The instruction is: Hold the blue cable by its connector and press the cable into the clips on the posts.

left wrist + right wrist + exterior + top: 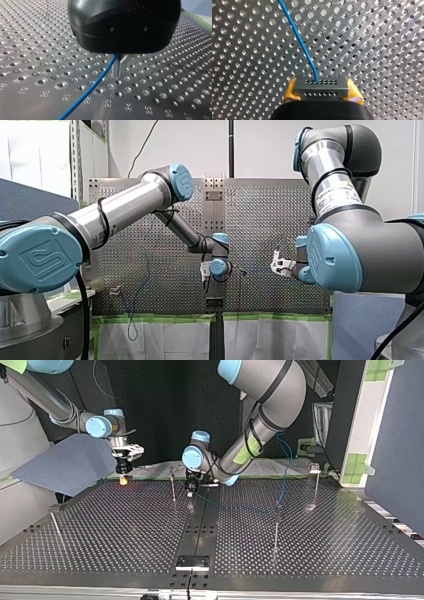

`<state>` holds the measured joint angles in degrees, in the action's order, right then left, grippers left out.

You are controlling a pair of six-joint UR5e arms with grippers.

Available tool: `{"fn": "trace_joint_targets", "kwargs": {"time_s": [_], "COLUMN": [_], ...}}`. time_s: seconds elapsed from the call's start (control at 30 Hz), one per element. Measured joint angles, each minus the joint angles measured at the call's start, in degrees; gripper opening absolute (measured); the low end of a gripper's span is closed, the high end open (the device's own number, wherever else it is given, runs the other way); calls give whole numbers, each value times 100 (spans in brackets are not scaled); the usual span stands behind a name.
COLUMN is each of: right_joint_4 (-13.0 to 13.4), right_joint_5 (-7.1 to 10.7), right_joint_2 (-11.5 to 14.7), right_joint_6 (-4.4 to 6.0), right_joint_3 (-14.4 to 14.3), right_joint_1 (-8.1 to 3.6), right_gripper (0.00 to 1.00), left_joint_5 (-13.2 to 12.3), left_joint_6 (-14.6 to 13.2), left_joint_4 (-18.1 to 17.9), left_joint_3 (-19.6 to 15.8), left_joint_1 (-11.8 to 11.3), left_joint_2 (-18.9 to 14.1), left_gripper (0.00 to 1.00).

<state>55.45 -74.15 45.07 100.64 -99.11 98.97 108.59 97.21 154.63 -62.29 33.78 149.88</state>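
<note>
In the right wrist view my right gripper has its yellow pads shut on a dark grey connector, and the blue cable runs out of it over the perforated table. My left gripper is black, with thin metal fingers shut low over the table, the blue cable leading out from between them. In the top view my right gripper hangs at the left and my left gripper near the middle, beside a thin post.
More posts stand on the perforated table: one at the top view's left, one right of the middle, one at the far right. A dark plate lies near the front edge. Slack blue cable hangs past the far edge.
</note>
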Motion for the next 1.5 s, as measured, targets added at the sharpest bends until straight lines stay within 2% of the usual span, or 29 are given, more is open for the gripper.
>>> {"fn": "trace_joint_targets", "kwargs": {"time_s": [0.07, 0.1, 0.17, 0.2, 0.23, 0.27, 0.67, 0.83, 1.03, 1.27, 1.5], "right_joint_4": [-6, -8, -12, -13, -14, -14, -21, -26, -55, -59, -69], "right_joint_5": [-33, -50, -78, -87, -95, -99, -108, -107, -95, -92, -81], "right_joint_2": [-3, -5, -8, -8, -10, -10, -20, -26, -30, -37, -43], "right_joint_6": [-2, -3, -5, -6, -5, -4, 3, 25, 35, 56, 136], "right_joint_3": [0, 0, 0, 0, 0, 0, 1, 0, -3, -5, -7], "right_joint_1": [-2, -2, -1, -1, -1, -1, 6, 4, 6, 12, 10], "right_gripper": [0, 0, 0, 0, 0, 0, 0, 0, 0, 0, 0], "left_joint_5": [-12, -25, -41, -47, -43, -34, 442, 361, 289, 287, 620], "left_joint_6": [-8, -23, -67, -109, -147, -188, -776, -888, -904, -905, -805], "left_joint_4": [10, 28, 75, 112, 144, 177, 741, 995, 1280, 1089, 969], "left_joint_3": [0, 0, 0, 2, 1, 1, 0, -66, -343, -706, -1109], "left_joint_1": [-5, -7, -8, -8, -8, -8, 84, 136, 235, 456, 843], "left_joint_2": [-1, 0, 0, -1, -2, -3, -8, -36, -282, -643, -887], "left_gripper": [14, 14, 50, 50, 84, 100, 100, 100, 100, 100, 100]}}
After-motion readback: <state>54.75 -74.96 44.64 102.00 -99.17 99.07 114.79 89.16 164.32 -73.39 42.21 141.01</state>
